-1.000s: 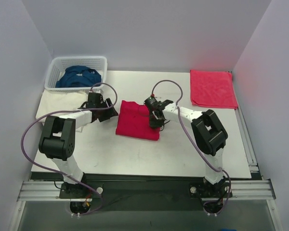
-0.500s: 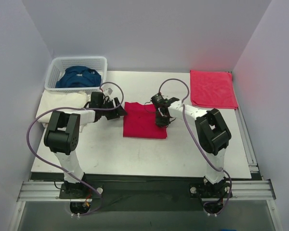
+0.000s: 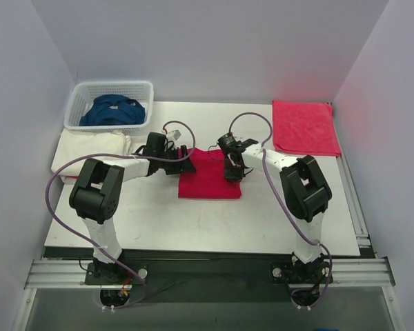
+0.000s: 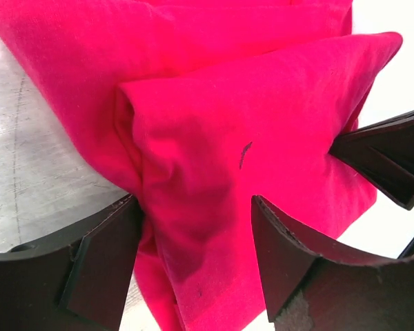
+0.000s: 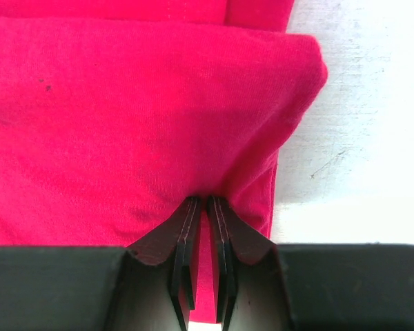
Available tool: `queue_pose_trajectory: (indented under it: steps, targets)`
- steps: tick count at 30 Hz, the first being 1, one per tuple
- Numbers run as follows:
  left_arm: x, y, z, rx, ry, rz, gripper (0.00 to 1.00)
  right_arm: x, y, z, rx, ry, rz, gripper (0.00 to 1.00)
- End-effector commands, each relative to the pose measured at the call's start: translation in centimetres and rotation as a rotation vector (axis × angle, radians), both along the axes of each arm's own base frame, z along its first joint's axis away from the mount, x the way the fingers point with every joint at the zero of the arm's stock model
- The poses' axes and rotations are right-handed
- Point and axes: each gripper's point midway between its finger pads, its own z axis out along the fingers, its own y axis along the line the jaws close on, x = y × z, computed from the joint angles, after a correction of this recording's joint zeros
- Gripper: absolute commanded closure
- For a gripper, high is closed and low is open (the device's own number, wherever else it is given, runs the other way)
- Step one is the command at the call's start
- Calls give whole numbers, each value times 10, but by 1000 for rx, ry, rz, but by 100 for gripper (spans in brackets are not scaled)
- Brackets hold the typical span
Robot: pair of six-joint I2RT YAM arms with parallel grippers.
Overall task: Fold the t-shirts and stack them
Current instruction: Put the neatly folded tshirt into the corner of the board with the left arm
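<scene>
Right gripper [image 5: 203, 201]: shut tight on a thin fold of the crimson t-shirt [image 3: 208, 181], pads all but touching, cloth nipped right at the tips. Left gripper [image 4: 196, 221]: open, fingers spread astride a doubled corner of the same shirt, cloth bulging between them, nothing clamped. Shirt itself: a folded bundle lying on the table [image 3: 193, 227], mid-table between the two arms, left gripper at its far-left corner, right gripper at its far-right edge.

Judged risks:
- Shallow tip-nip on the right. Likely to shed the cloth under any pull or lift, or to catch only the top layer and peel the fold open.
- Hold on one side only. Dragging from the right alone apt to skew or unroll the bundle.
- Closing the left jaws here. Chance of bunching the loose corner into a lump rather than a clean edge.
- Both sets of fingers close together over a small bundle. Some danger of collision on any inward move.

Farther out: folded red piece [image 3: 305, 127] at the far right corner, well apart, probably the stack site; a long carry, hence room for sagging. Cream-white t-shirt [image 3: 90, 150] at the left edge. Dark blue t-shirt [image 3: 112, 109] in the basket [image 3: 79, 96]. Only the blue one unfolded, so plenty left to do.
</scene>
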Motion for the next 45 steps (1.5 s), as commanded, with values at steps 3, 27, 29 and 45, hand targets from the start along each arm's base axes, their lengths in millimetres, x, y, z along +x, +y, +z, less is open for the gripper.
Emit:
queue_pose_trajectory:
  steps: [3,27,29,45]
  targets:
    - [-24,12,-38,126,152,-7,34,-5,-10,14,-17,7,-15,88]
    - [33,59,39,589,-127,77,100,4,-64,115,-46,-281,-130,56]
    - [30,66,45,662,-137,90,100,5,-72,120,-37,-288,-152,56]
    - [-13,145,166,1073,-302,293,100,2,-77,120,-7,-267,-167,60]
